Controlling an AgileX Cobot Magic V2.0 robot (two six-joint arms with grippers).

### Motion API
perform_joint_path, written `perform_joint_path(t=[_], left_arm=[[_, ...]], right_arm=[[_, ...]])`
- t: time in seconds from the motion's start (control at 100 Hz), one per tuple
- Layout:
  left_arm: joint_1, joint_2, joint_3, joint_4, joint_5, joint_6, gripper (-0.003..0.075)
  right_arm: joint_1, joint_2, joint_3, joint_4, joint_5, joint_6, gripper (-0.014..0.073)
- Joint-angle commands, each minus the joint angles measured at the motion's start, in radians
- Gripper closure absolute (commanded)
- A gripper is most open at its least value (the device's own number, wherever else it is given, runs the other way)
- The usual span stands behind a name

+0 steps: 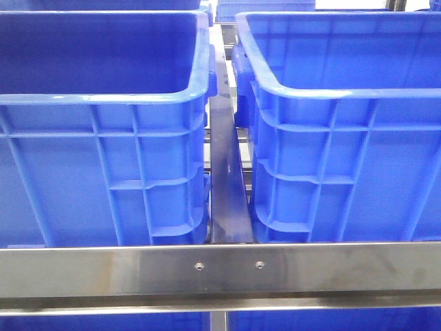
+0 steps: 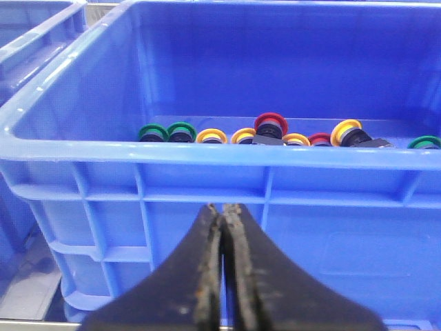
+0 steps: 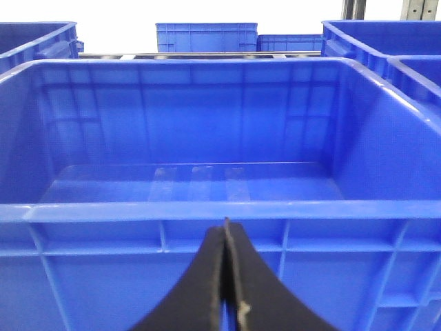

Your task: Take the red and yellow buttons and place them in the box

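Your two grippers hang pressed closed, holding nothing, before two large bright-blue ribbed plastic crates.
Left gripper [image 2: 222, 276] faces the crate [image 2: 207, 155] containing glossy red [image 2: 270, 124] and orange-yellow buttons [image 2: 210, 135]; right gripper [image 3: 226, 283] faces the bare crate [image 3: 207, 210].

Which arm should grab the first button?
Left, probably. The left gripper, shut and empty, faces the crate holding the red button and yellow button. The right gripper faces a crate with no buttons visible.
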Motion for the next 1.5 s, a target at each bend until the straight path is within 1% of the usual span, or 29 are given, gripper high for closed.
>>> perform_joint_path(t=[0.0, 0.22, 0.32, 0.42, 0.51, 0.6, 0.77, 0.83, 0.95, 1.17, 1.24, 1.31, 1.35, 1.36, 1.38, 1.43, 1.49], left_arm=[[0.002, -0.030, 0.053, -0.009, -0.090, 0.000, 0.0740], [0.002, -0.030, 0.053, -0.009, -0.098, 0.000, 0.0740], [0.002, -0.030, 0.053, -0.009, -0.133, 0.000, 0.0740], [0.002, -0.030, 0.044, -0.009, -0.200, 0.000, 0.0740], [0.002, -0.030, 0.011, -0.009, -0.199, 0.000, 0.0740], [0.002, -0.028, -0.052, -0.009, -0.152, 0.000, 0.0740], [0.002, 0.030, -0.209, -0.002, 0.027, 0.000, 0.0740], [0.002, 0.063, -0.257, 0.000, 0.052, 0.000, 0.0740], [0.002, 0.152, -0.368, 0.000, 0.085, 0.000, 0.0740], [0.002, 0.386, -0.583, 0.000, 0.259, 0.000, 0.0734], [0.002, 0.470, -0.642, 0.000, 0.304, 0.000, 0.0690], [0.002, 0.553, -0.694, 0.000, 0.334, 0.000, 0.0591], [0.002, 0.600, -0.718, 0.000, 0.343, 0.000, 0.0507], [0.002, 0.608, -0.727, 0.000, 0.344, 0.000, 0.0475], [0.002, 0.631, -0.741, 0.000, 0.345, 0.000, 0.0442], [0.002, 0.684, -0.770, 0.000, 0.345, 0.000, 0.0307], [0.002, 0.752, -0.805, 0.000, 0.345, 0.000, 0.0196]], right_arm=[[0.001, -0.023, -0.017, -0.017, -0.086, 0.000, 0.0662], [0.001, -0.023, -0.017, -0.017, -0.086, 0.000, 0.0662], [0.001, -0.023, -0.017, -0.017, -0.086, 0.000, 0.0662], [0.001, -0.023, -0.017, -0.017, -0.086, 0.000, 0.0662], [0.001, -0.023, -0.017, -0.017, -0.086, 0.000, 0.0662], [0.001, -0.023, -0.017, -0.017, -0.086, 0.000, 0.0662], [0.001, -0.023, -0.017, -0.017, -0.086, 0.000, 0.0662], [0.001, -0.023, -0.017, -0.017, -0.086, 0.000, 0.0662], [0.001, -0.023, -0.017, -0.017, -0.086, 0.000, 0.0662], [0.001, -0.023, -0.017, -0.017, -0.086, 0.000, 0.0662], [0.001, -0.023, -0.017, -0.017, -0.086, 0.000, 0.0662], [0.001, -0.023, -0.017, -0.017, -0.086, 0.000, 0.0662], [0.001, -0.023, -0.017, -0.017, -0.086, 0.000, 0.0662], [0.001, -0.023, -0.017, -0.017, -0.086, 0.000, 0.0662], [0.001, -0.023, -0.017, -0.017, -0.086, 0.000, 0.0662], [0.001, -0.023, -0.017, -0.017, -0.086, 0.000, 0.0662], [0.001, -0.023, -0.017, -0.017, -0.086, 0.000, 0.0662]])
